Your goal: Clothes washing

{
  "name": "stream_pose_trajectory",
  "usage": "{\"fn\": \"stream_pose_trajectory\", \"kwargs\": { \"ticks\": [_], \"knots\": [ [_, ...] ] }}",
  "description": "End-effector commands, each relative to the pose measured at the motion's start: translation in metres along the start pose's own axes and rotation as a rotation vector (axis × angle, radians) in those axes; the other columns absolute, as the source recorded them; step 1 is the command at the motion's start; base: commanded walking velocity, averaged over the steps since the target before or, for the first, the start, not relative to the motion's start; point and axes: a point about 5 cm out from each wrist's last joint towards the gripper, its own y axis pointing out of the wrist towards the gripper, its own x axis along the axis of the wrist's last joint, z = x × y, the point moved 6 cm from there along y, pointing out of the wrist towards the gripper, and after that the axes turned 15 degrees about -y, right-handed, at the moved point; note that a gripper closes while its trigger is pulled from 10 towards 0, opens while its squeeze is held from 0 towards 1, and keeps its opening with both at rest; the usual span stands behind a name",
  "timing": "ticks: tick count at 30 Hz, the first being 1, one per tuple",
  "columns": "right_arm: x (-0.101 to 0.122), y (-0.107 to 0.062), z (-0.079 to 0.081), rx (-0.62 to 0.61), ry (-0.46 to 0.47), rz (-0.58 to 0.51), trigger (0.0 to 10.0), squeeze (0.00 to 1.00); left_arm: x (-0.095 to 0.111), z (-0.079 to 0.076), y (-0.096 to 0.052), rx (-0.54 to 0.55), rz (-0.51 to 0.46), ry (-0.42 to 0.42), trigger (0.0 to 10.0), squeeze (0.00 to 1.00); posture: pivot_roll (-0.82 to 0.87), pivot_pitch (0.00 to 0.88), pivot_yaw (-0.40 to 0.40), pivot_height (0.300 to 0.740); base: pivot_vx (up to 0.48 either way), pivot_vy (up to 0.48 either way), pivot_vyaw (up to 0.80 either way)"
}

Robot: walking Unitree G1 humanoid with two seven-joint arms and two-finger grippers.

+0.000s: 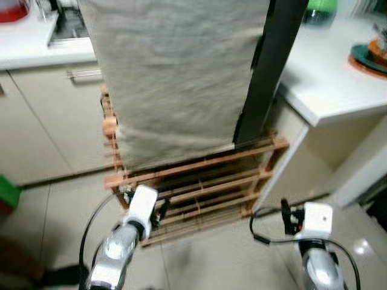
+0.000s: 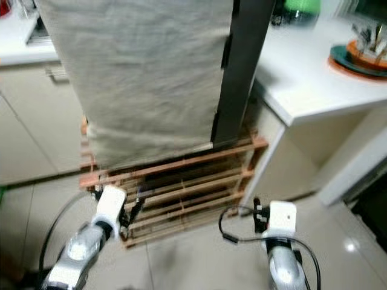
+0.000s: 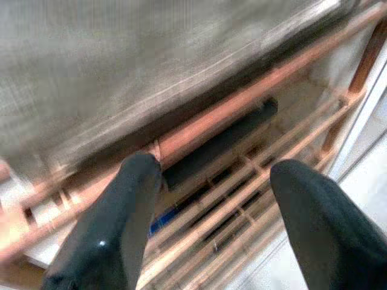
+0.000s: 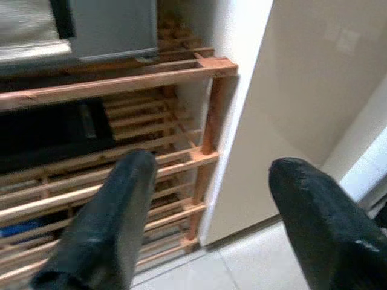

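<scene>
- Left gripper (image 3: 205, 199), jaws released, is at the wooden rack's (image 1: 199, 181) near left corner.
- Right gripper (image 4: 208, 199), jaws released, hovers near the rack's right end.
- Beige cloth (image 1: 175, 72) drapes above the rack, beyond both grippers.
- White desk (image 1: 326, 78) stands far right.

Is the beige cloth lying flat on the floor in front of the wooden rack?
No: the beige cloth hangs upright, and its lower edge rests on top of the wooden rack.

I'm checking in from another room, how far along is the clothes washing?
Nothing looks done yet. The beige cloth still drapes over the appliance on the wooden rack. In hand: the left gripper is open at the rack's front rail; the right gripper is open, holding nothing. All handling remains.
</scene>
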Motion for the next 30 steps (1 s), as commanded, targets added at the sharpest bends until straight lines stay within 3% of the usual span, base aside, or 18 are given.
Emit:
{"fn": "stream_pose_trajectory", "kwargs": {
  "ticks": [1,4,8,14,16,21,22,27,30],
  "knots": [
    [0.014,-0.005,-0.001,-0.005,0.025,-0.024,10.0,1.0,0.017,-0.008,0.001,-0.033,-0.032,-0.004,10.0,1.0,-0.18,0.0,0.023,0.74,0.0,0.0,0.0],
    [0.018,-0.008,0.0,-0.004,0.028,-0.032,10.0,1.0,0.022,-0.01,0.001,-0.036,-0.046,-0.009,10.0,1.0,-0.18,0.0,0.032,0.74,0.0,0.0,0.0],
    [0.034,-0.017,0.004,0.038,-0.049,-0.074,10.0,1.0,0.04,-0.011,-0.002,0.02,-0.124,-0.05,10.0,1.0,-0.18,0.0,0.041,0.74,0.0,0.0,0.0],
    [0.041,-0.02,0.015,0.11,-0.027,-0.105,10.0,1.0,0.035,-0.012,-0.01,0.01,-0.086,-0.046,10.0,1.0,-0.17,0.0,0.033,0.74,0.0,0.0,0.0],
    [0.045,-0.017,0.019,0.132,-0.096,-0.114,10.0,1.0,0.039,-0.002,-0.014,0.083,-0.123,-0.054,10.0,1.0,-0.16,0.0,0.026,0.74,0.0,0.0,0.0],
    [0.052,-0.014,0.021,0.143,-0.093,-0.119,10.0,1.0,0.042,0.018,-0.019,0.248,-0.156,0.045,10.0,1.0,-0.15,0.0,0.009,0.74,0.0,0.0,0.0],
    [0.054,-0.013,0.021,0.145,-0.094,-0.122,10.0,1.0,0.041,0.01,-0.019,0.185,-0.139,-0.015,10.0,0.0,-0.14,0.0,-0.014,0.74,0.0,0.0,0.0],
    [0.056,-0.01,0.019,0.131,-0.138,-0.127,10.0,1.0,0.049,0.005,-0.023,0.155,-0.169,-0.049,10.0,0.0,-0.14,0.0,-0.022,0.74,0.0,0.0,0.0],
    [0.065,-0.007,0.01,0.041,-0.243,-0.171,10.0,0.99,0.065,-0.004,-0.027,0.099,-0.231,-0.036,10.0,0.0,-0.14,0.0,-0.025,0.74,0.0,0.0,0.0]
  ]
}}
